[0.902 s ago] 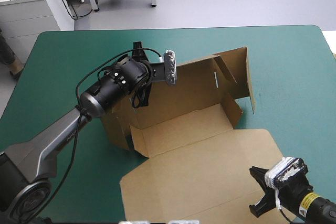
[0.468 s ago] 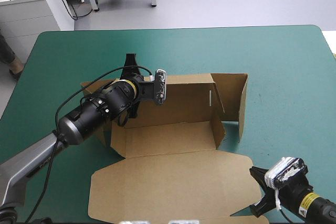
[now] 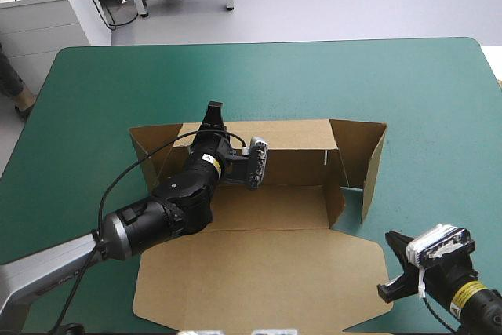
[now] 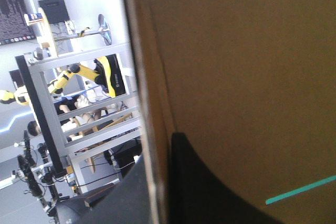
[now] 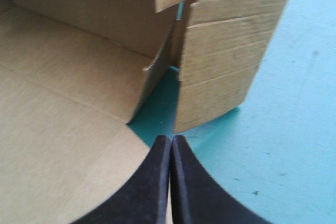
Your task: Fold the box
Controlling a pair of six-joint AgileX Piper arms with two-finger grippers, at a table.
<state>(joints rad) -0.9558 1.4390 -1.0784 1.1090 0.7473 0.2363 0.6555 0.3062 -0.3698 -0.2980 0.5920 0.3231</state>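
The brown box [image 3: 267,264] lies mid-table, square to the edges. Its back wall [image 3: 282,143] stands upright and its lid lies flat toward the near edge. My left gripper [image 3: 213,115] is shut on the top edge of the back wall near its left end. In the left wrist view the box [image 4: 236,77] fills the middle and right of the picture, and its edge runs between the black fingers of the left gripper [image 4: 157,145]. My right gripper [image 3: 394,264] is moving above the table beside the lid's right front corner. In its own view the right gripper [image 5: 171,140] is shut in one arch with nothing in it, pointing at the box's right corner [image 5: 226,66].
The box's right side flap [image 3: 369,162] stands up and angles outward, and the left flap [image 3: 149,143] is raised too. A gap of teal-green cover [image 5: 157,108] shows between the inner wall and the right flap. Teal-green cover [image 3: 439,115] lies all round the box.
The box has swung from a skewed pose to lie square on the table. My left gripper came toward the near side with the back wall. The right gripper shifted slightly right.
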